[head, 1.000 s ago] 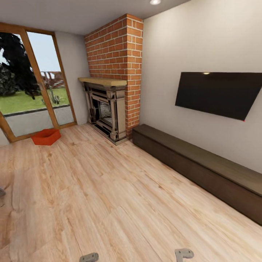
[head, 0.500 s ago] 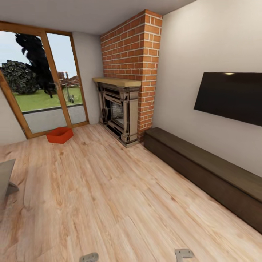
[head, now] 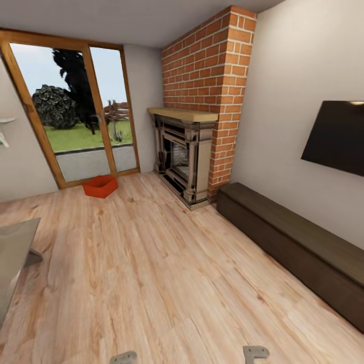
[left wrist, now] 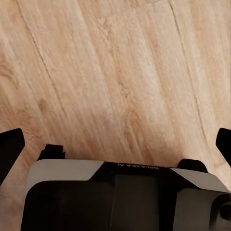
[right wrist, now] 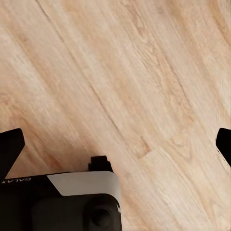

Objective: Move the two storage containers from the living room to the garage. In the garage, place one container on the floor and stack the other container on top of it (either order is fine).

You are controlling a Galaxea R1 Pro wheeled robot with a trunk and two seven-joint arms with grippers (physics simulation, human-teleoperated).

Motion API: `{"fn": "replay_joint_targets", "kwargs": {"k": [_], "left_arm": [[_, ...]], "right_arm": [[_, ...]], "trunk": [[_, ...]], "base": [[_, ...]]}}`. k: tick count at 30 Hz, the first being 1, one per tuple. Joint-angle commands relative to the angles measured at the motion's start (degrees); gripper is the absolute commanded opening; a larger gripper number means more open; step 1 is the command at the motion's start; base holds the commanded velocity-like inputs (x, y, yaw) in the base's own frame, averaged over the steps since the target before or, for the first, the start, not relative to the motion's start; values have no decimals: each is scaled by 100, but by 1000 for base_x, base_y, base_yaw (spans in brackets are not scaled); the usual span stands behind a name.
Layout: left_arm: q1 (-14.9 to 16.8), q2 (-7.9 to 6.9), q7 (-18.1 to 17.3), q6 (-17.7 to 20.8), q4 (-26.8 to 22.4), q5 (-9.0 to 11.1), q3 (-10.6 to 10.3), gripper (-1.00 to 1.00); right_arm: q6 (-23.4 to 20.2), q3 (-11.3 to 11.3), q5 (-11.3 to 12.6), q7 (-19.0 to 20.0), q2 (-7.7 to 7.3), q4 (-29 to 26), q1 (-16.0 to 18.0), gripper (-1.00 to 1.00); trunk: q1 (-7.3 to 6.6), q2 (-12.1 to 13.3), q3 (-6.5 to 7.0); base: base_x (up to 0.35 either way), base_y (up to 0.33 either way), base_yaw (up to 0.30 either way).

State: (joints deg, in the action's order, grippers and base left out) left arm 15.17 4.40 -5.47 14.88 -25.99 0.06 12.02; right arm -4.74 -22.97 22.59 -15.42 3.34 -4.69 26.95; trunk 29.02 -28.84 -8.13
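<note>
From the head view, a red-orange rectangular storage container with thin walls and no lid (head: 100,186) sits on the light wood-plank floor (head: 151,268) of the living room, just in front of the wood-framed glass doors (head: 76,108). Whether it is one bin or two nested cannot be told. To its right stand a beige-grey carved fireplace (head: 183,159) under a red brick chimney (head: 207,60), then a long dark wooden bench (head: 298,247) along the beige wall and a black wall-mounted screen (head: 336,136). A grey flat surface (head: 12,258) enters at the left edge. Two small grey arm parts peek up at the bottom edge; the container lies well apart from them, far ahead and to the left.

In the left wrist view, the left end effector (left wrist: 115,144) hangs over bare planks with its dark fingertips (left wrist: 9,149) spread wide, holding nothing.

In the right wrist view, the right end effector (right wrist: 115,144) likewise has its fingertips (right wrist: 9,147) spread wide apart over bare planks, nothing between them.
</note>
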Motion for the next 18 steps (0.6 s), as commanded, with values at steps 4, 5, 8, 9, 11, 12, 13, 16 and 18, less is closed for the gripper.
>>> {"fn": "replay_joint_targets", "kwargs": {"k": [4,5,8,9,11,12,13,16,18], "left_arm": [[3,8,-33,42,-11,2,42,100],[3,8,-33,42,-11,3,43,100],[3,8,-33,42,-11,-3,41,100],[3,8,-33,42,-11,0,41,100],[3,6,-33,42,-11,2,41,100],[3,6,-33,42,-11,2,42,100],[3,5,-33,42,-11,3,42,100],[3,6,-33,42,-11,-2,42,100],[3,4,-33,42,-11,1,40,100]], "right_arm": [[-42,-49,39,-33,-1,-14,2,100],[-41,-49,38,-34,-1,-14,2,100],[-42,-49,38,-33,-3,-14,3,100],[-43,-49,40,-33,-2,-14,1,100],[-43,-49,37,-33,0,-14,1,100],[-43,-49,37,-32,0,-14,1,100],[-42,-49,38,-32,0,-14,0,100],[-41,-49,36,-31,-2,-14,1,100],[-41,-49,35,-33,-1,-14,2,100]], "trunk": [[6,-9,-10],[6,-9,-10],[6,-9,-10],[6,-9,-10],[6,-9,-10],[6,-9,-10],[6,-9,-10],[6,-9,-10],[6,-9,-10]], "base": [[333,0,218],[333,0,218],[333,0,218],[333,0,218],[333,0,218],[333,0,218],[333,0,218],[333,0,218],[333,0,218]]}}
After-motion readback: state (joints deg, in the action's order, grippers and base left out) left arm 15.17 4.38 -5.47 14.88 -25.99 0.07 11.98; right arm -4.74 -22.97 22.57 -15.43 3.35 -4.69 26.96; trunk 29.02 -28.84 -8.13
